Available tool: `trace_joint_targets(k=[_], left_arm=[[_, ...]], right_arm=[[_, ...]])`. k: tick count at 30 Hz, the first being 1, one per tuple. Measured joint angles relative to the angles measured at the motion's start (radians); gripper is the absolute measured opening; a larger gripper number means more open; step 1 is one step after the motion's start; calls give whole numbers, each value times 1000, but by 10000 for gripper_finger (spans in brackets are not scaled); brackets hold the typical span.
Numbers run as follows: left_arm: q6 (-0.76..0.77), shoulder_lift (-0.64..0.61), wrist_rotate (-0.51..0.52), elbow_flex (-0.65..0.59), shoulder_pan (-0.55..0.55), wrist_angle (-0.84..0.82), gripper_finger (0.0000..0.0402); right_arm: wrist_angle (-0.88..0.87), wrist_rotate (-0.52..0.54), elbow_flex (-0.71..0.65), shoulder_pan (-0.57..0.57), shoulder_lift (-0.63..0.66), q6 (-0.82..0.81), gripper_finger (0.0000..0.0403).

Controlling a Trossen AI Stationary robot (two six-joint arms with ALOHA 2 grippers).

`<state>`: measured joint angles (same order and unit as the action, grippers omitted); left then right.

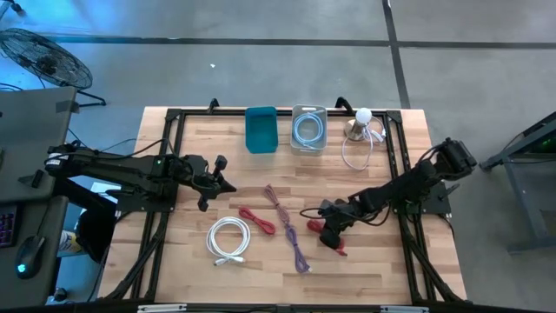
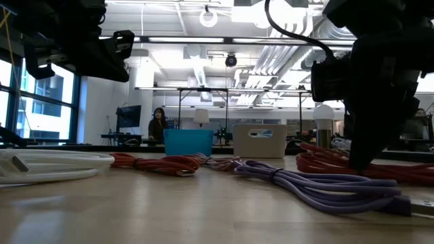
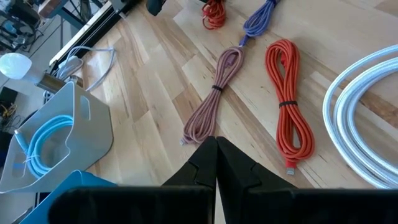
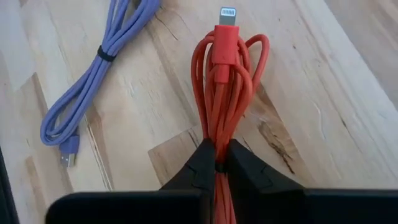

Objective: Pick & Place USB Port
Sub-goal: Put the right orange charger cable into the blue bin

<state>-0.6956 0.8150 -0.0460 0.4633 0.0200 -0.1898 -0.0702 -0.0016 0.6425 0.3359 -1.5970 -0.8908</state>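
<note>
From the high view, the work looks partly done: a light blue coiled cable (image 1: 307,130) already lies in the clear plastic bin (image 1: 308,112) at the far edge of the wooden counter (image 1: 191,265), while the teal plastic bin (image 1: 261,129) to its left looks empty. Left on the counter are a white coiled cable (image 1: 228,239), a thin red bundled cable (image 1: 257,219), a dusty pink bundled cable (image 1: 279,202) and a purple bundled cable (image 1: 297,248). The right hand (image 1: 334,233) is low at the near right, over a red-orange bundled cable (image 1: 334,243). The left hand (image 1: 222,178) hovers left of centre, its arm stretched in from the left.

In the low view, the right arm reaches down to the counter on the right, into the red-orange loops; the lift and the carry to a bin are, I judge, still to come. The left arm hangs high at the left.

The left wrist view shows the left hand's fingers pressed together with nothing between them, above the pink, red and white cables.

The right wrist view shows the right hand's fingers (image 4: 199,165) pinched on the red-orange bundle, whose flat plug end points away from the hand; the bundle lies on the wood, not yet raised. The purple cable lies well apart beside it.
</note>
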Motion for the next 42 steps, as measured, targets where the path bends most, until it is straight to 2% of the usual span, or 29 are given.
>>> trace_joint_targets(k=[7,14,23,29,32,37,42], left_arm=[[1,0,0,0,0,1,1],[2,0,0,0,0,3,1],[5,0,0,0,0,5,1],[-1,0,0,0,0,12,1],[-4,0,-4,0,0,45,1],[12,0,-81,0,0,152,1],[75,3,-83,0,0,166,8]], right_arm=[[109,76,-3,-17,-5,107,15],[107,136,70,-47,-5,271,13],[-42,233,232,-85,-3,478,8],[-112,257,309,-110,-2,575,7],[-135,263,329,-121,-2,602,7],[-138,265,332,-127,-2,622,7],[-138,283,332,-127,0,635,7]])
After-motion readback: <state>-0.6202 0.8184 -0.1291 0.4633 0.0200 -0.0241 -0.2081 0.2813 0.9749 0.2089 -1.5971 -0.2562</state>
